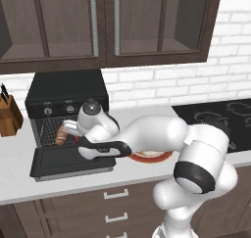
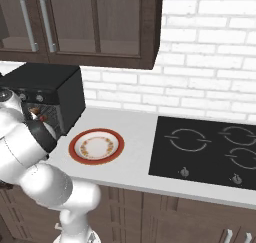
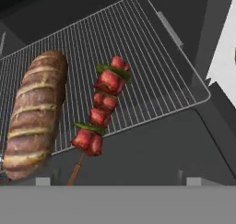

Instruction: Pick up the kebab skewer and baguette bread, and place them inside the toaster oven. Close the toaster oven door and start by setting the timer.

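With both foods lying side by side on the wire rack [image 3: 152,57], the loading step is looking done: the kebab skewer [image 3: 102,107], red chunks with green bits, is resting beside the crusty brown baguette [image 3: 34,112] inside the toaster oven [image 1: 66,92]. The gripper [image 1: 73,130] is hovering at the mouth, jaws apart and empty. The door [image 1: 68,161] is hanging open, so backing out and swinging it up is what comes next.

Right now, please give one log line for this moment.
gripper: open, empty | baguette, skewer: on oven rack | door: down | plate: bare
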Controlling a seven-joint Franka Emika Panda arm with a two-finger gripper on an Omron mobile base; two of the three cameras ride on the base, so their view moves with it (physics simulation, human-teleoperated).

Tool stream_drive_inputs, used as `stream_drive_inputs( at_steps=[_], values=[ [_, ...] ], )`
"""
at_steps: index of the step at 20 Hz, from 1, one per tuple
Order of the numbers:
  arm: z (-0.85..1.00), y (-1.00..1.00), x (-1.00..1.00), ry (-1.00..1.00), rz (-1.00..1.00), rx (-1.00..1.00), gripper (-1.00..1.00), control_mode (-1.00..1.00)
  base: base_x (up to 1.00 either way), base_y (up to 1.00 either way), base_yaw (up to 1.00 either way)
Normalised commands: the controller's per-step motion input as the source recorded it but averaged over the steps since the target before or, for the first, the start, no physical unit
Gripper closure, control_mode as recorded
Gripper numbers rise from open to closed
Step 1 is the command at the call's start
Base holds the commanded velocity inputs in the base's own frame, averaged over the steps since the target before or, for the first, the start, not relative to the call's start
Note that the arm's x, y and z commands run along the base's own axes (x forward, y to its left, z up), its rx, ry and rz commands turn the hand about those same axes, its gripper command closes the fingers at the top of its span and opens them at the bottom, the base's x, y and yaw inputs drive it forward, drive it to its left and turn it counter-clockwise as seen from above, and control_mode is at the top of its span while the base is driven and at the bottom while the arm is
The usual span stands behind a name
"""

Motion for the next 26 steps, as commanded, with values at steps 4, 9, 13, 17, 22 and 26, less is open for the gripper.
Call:
stream_drive_inputs(
  at_steps=[4,9,13,17,22,26],
  values=[
    [0.37,0.00,-0.64,0.00,0.00,0.00,-1.00,-1.00,0.00,0.00,0.00],
    [0.21,0.00,-0.88,0.07,0.01,0.05,-1.00,-1.00,0.00,0.00,0.00],
    [-0.05,0.02,-0.22,0.36,-0.04,0.03,-1.00,-1.00,0.00,0.00,0.00],
    [-0.13,0.00,0.10,0.33,-0.02,0.00,-1.00,-1.00,0.00,0.00,0.00],
    [-0.22,0.02,0.04,0.26,0.00,-0.02,-1.00,-1.00,0.00,0.00,0.00],
    [-0.07,0.00,0.14,0.05,0.00,-0.14,-1.00,-1.00,0.00,0.00,0.00]
  ],
)
